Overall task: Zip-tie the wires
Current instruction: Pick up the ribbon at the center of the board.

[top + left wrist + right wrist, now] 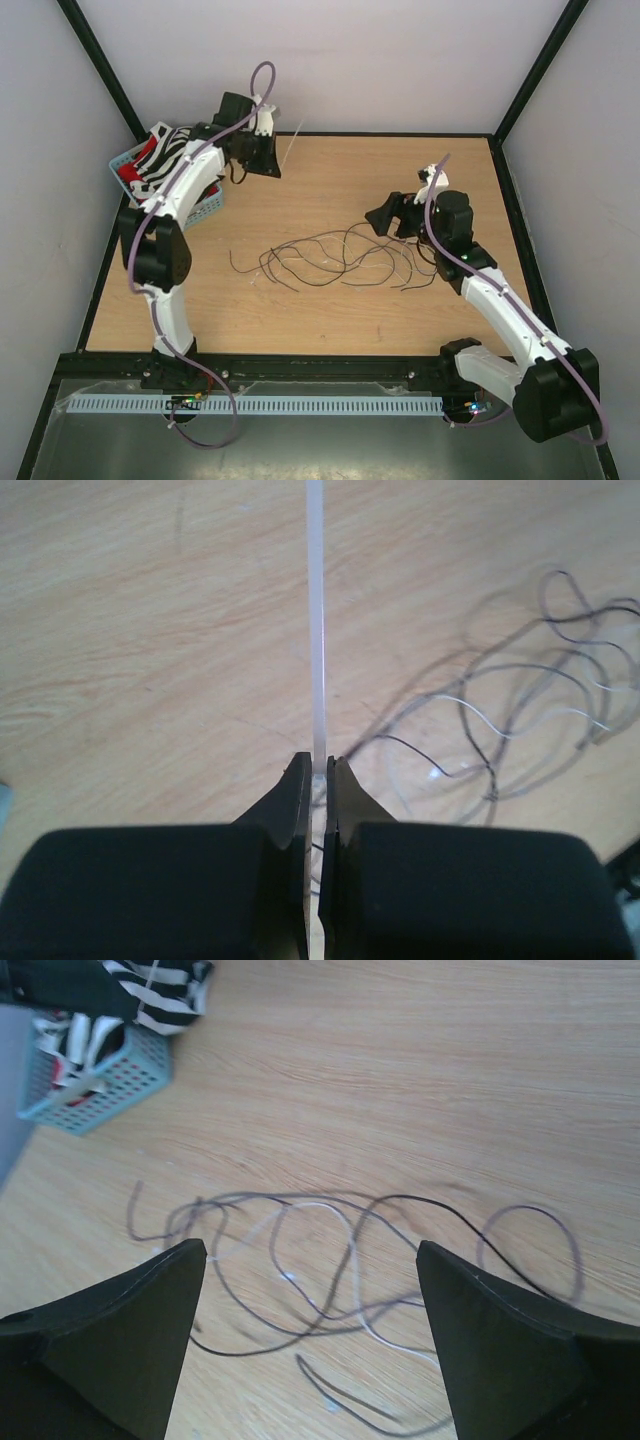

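A thin, translucent white plastic zip tie (pixel 317 620) was pinched between the closed fingers of the left gripper (pixel 318 765), near the blue perforated plastic basket (pixel 207 205) at the far left of the pale wooden table (pixel 330 180). The wires (pixel 340 255), a loose tangle of thin, dark and pale curling strands, were spread ungathered at the table's middle. The right gripper (pixel 310 1250) was held above them, fingers wide apart and empty. The step in hand was judged to be bringing the tie over. Next, the right gripper would need to take the tie from the left one so the tie could be passed around the strands.
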